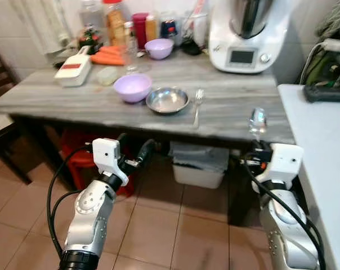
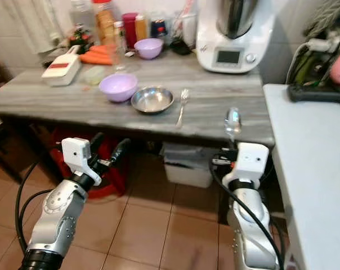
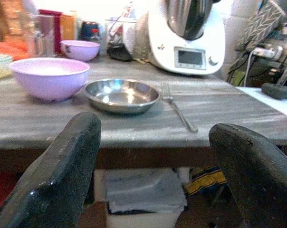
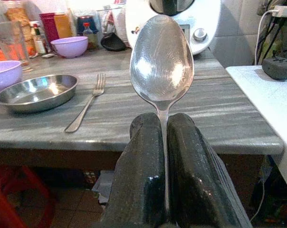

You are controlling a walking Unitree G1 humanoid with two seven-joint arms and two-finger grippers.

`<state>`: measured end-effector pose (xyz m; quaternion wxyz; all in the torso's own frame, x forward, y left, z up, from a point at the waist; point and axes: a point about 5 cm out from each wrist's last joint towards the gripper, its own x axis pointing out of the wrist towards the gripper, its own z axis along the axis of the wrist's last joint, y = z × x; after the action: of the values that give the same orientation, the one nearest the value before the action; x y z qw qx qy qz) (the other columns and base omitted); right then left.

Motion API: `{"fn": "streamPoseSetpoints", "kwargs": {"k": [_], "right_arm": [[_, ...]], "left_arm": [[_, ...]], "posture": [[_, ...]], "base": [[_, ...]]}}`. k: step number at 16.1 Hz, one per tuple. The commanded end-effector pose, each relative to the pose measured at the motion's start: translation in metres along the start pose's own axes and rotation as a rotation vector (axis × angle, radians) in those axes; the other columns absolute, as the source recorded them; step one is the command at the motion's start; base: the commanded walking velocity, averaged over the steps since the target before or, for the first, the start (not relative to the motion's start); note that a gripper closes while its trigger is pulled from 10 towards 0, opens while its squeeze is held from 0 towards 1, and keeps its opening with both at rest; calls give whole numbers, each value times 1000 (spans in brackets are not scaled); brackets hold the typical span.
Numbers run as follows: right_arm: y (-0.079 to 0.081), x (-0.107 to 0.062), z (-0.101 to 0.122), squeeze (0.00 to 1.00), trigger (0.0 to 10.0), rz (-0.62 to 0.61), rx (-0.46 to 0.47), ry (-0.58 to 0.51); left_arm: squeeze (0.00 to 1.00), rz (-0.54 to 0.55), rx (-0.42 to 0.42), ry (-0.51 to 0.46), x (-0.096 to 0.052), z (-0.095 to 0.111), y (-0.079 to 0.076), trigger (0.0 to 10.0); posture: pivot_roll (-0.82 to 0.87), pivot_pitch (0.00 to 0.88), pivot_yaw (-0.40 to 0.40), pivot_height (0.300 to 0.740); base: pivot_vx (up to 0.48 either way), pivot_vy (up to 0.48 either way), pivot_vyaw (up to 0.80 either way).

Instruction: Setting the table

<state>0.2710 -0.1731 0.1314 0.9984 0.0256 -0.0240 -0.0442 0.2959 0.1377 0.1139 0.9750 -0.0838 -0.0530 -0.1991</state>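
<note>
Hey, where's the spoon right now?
The spoon is clamped upright in the right gripper, just short of the table's near right edge, to the right of the fork and the steel plate.

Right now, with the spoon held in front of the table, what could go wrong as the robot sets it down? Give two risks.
1. The right gripper pinches the spoon only by its thin handle, bowl upright; it may twist or slip out short of the table.
2. The fork lies close beside the metal dish; a spoon set near them could knock the fork askew.
</note>
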Motion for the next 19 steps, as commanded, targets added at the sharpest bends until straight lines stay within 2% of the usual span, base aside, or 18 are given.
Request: {"fn": "streamPoseSetpoints", "kwargs": {"k": [1,5,15,19], "right_arm": [[9,2,3,0,10000,25,19,-10],[10,1,1,0,10000,25,21,-7],[13,7,2,0,10000,36,21,-10],[14,12,5,0,10000,38,33,-20]], "left_arm": [[0,22,26,-1,-3,3,8,10000],[0,16,25,1,-3,3,7,10000],[0,16,27,7,-3,1,6,10000],[0,10,27,10,-8,1,7,10000]], "posture": [[-49,36,44,740],[-49,41,46,740],[-48,41,43,740],[-42,42,43,740]], "base": [[349,0,0],[351,0,-494],[344,0,0],[0,0,0]]}}
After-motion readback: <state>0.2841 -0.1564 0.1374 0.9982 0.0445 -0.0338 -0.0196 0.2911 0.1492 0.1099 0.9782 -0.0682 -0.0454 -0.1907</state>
